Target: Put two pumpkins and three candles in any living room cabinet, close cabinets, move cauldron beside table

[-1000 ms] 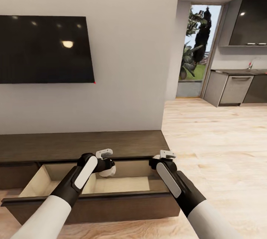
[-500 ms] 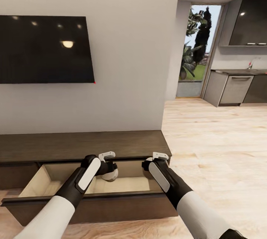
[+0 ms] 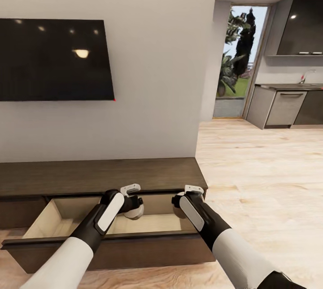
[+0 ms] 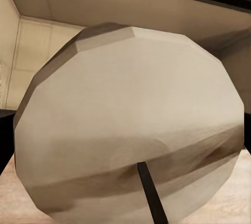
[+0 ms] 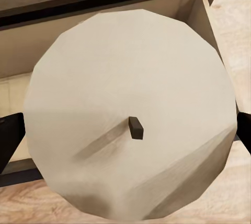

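Note:
The cabinet (image 3: 103,176) is a long, low dark-brown unit under the TV, and its drawer (image 3: 112,246) is pulled out, showing a pale beige inside. My left gripper (image 3: 134,207) hangs over the drawer, shut on a beige candle (image 4: 130,125) whose dark wick points at the camera. Over the drawer's right part, my right gripper (image 3: 179,204) is shut on a second candle (image 5: 130,114); dark fingertips (image 5: 8,138) flank it. The pumpkins, the cauldron and the table are out of view.
A black TV (image 3: 54,60) hangs on the grey wall above the cabinet. To the right, light wood floor (image 3: 264,181) runs to a kitchen with grey counters (image 3: 287,105) and a glass door (image 3: 237,55).
Over the last second both grippers moved closer together over the open drawer, each carrying its candle. In the last half second they have barely shifted.

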